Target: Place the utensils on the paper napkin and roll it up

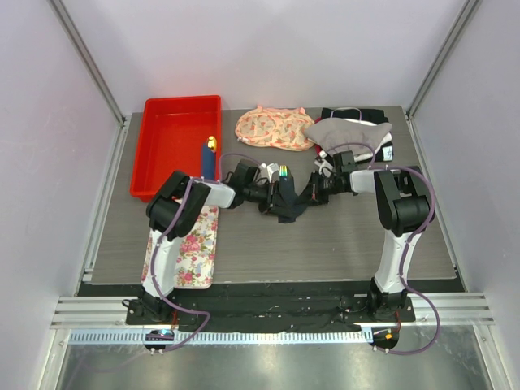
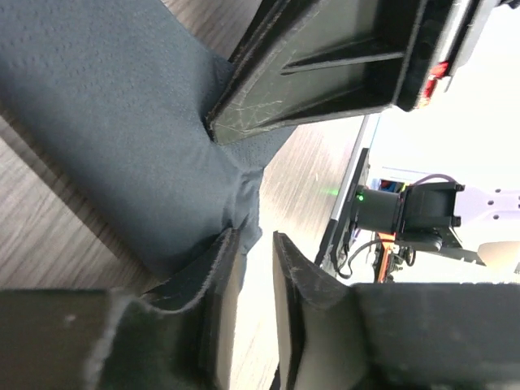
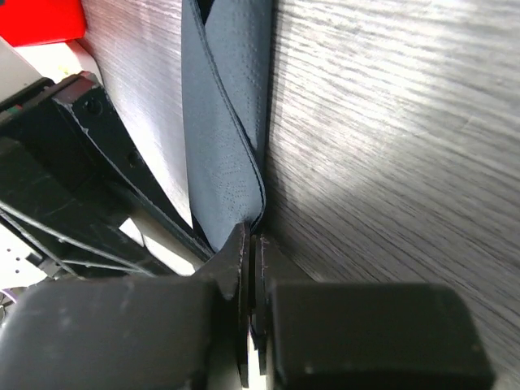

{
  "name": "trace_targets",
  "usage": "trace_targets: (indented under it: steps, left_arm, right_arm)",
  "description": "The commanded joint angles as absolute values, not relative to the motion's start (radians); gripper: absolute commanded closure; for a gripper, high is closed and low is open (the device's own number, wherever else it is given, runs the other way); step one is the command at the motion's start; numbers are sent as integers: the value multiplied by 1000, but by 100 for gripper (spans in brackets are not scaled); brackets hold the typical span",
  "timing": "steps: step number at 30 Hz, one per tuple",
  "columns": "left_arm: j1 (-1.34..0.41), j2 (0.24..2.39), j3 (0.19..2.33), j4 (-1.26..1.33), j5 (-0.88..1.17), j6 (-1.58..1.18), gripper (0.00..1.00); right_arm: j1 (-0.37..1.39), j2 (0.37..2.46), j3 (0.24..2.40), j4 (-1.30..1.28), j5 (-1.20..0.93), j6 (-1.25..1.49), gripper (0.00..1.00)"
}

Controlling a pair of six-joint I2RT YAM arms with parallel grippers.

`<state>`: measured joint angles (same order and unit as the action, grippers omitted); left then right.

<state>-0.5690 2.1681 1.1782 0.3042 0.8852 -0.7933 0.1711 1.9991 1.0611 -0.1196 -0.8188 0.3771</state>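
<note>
Red tray: a rectangular red plastic tray (image 1: 166, 146) sits at the far left of the grey wood-grain table (image 1: 325, 244).
Floral tray: a flat tray with a pink rose print (image 1: 199, 244) lies near the front edge, partly under the left arm.
Blue stick: a blue stick with a yellow tip (image 1: 208, 158) leans at the red tray's right edge.
Left gripper: the left gripper (image 1: 278, 197) reaches right to the middle of the table. In its wrist view (image 2: 256, 244) the jaws stand a narrow gap apart and light shows between them. The napkin's crumpled edge lies at the tips, touching one finger (image 2: 223, 276). No clamp on it can be seen.
Paper napkin: the thin dark navy-black paper napkin (image 1: 288, 213) lies on the table between the two grippers, bunched and folded rather than flat. From the left wrist (image 2: 114, 114) it spreads over the wood and creases toward both grippers. From the right wrist (image 3: 227, 122) it is a long doubled strip.
Right gripper: the right gripper (image 1: 307, 193) reaches left to meet it. Its jaws (image 3: 250, 244) are pressed together, pinching the end of the napkin's fold. One of its black fingers (image 2: 325, 89) shows in the left wrist view, its tip on the napkin.
Floral pouch: a soft orange-and-pink patterned pouch (image 1: 272, 128) lies at the far edge.
Grey cloth: a rumpled grey cloth (image 1: 349, 132) lies just right of the pouch.
Black cloth: a folded black cloth (image 1: 375, 116) lies partly under the grey one.
</note>
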Motion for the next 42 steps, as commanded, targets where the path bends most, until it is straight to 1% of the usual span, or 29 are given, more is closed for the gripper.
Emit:
trace_targets:
  steps: [1,2,4,7,10,14,18,20,22,27,28,33,35,36,38,40,41,42]
  left_arm:
    - [-545,2120,1144,283,870,-764,69]
    - [-545,2106,1132,304,879,-779,65]
    - [-537,2067,1099,349,893,-833,61]
    - [-523,2031,1062,455,911,-912,60]
    - [-503,2014,1052,469,894,-934,61]
    - [-495,2013,1074,434,861,-930,66]
    - [-514,2048,1123,417,844,-930,71]
    - [-525,2066,1137,417,841,-930,76]
    - [-545,2097,1157,426,839,-931,77]
    - [-571,2180,1180,410,819,-925,80]
    - [-571,2204,1183,375,801,-905,84]
    - [-574,2250,1177,252,776,-807,92]
    - [-574,2252,1166,204,756,-766,98]
    - [-574,2253,1163,180,752,-756,99]
    - [-577,2250,1166,119,743,-707,100]
    - [-577,2249,1167,104,742,-689,100]
    - [-578,2249,1173,89,744,-675,100]
    - [-578,2249,1177,84,745,-672,100]
  right_arm:
    - [179,2020,1005,-149,-683,342,99]
    - [179,2020,999,-144,-670,348,99]
    - [178,2023,986,-144,-643,353,99]
    - [178,2029,980,-152,-623,364,99]
    - [175,2029,968,-159,-572,365,99]
    - [175,2036,962,-189,-473,357,99]
    - [176,2037,960,-201,-431,359,99]
    - [176,2037,963,-206,-417,359,99]
    - [176,2045,968,-216,-397,362,99]
    - [176,2051,969,-224,-396,367,99]
    - [175,2043,968,-225,-400,370,99]
    - [175,1996,954,-219,-455,361,99]
    - [173,1979,957,-222,-494,364,99]
    - [175,1961,965,-238,-505,354,96]
    - [161,1931,985,-241,-543,344,72]
    - [153,1915,1014,-241,-552,334,56]
    - [152,1905,1028,-242,-557,318,45]
    - [150,1905,1041,-242,-555,313,42]
